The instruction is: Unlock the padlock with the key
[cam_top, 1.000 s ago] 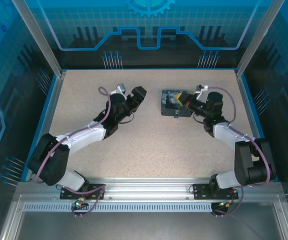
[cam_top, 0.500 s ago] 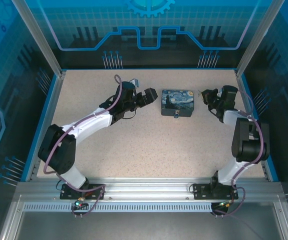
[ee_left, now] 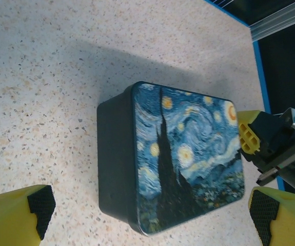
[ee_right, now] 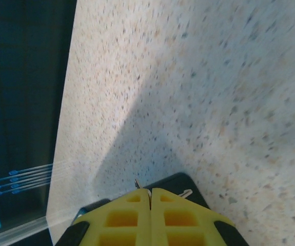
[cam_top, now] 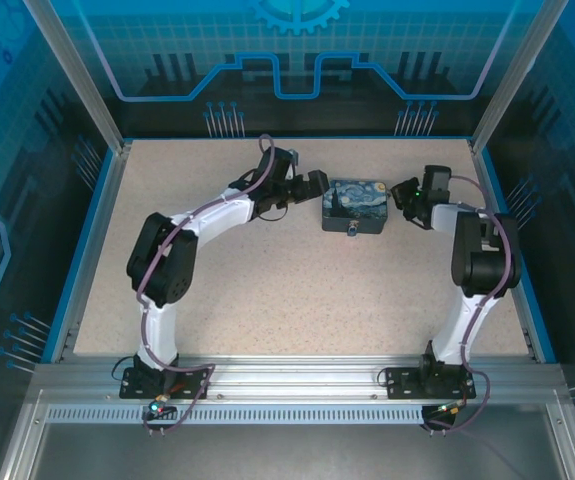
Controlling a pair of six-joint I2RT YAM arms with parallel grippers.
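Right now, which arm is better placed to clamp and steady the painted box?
Left. Its pincer is open and the painted box sits ahead, framed between its fingers. The right pincer is shut, apparently on the key, whose thin tip pokes out, so it likely must reopen first.

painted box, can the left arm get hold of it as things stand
Probably yes: the left gripper is open wide, facing the painted box, nothing between them. The box nearly fills the gap between its fingers, and the right gripper sits close beyond it.
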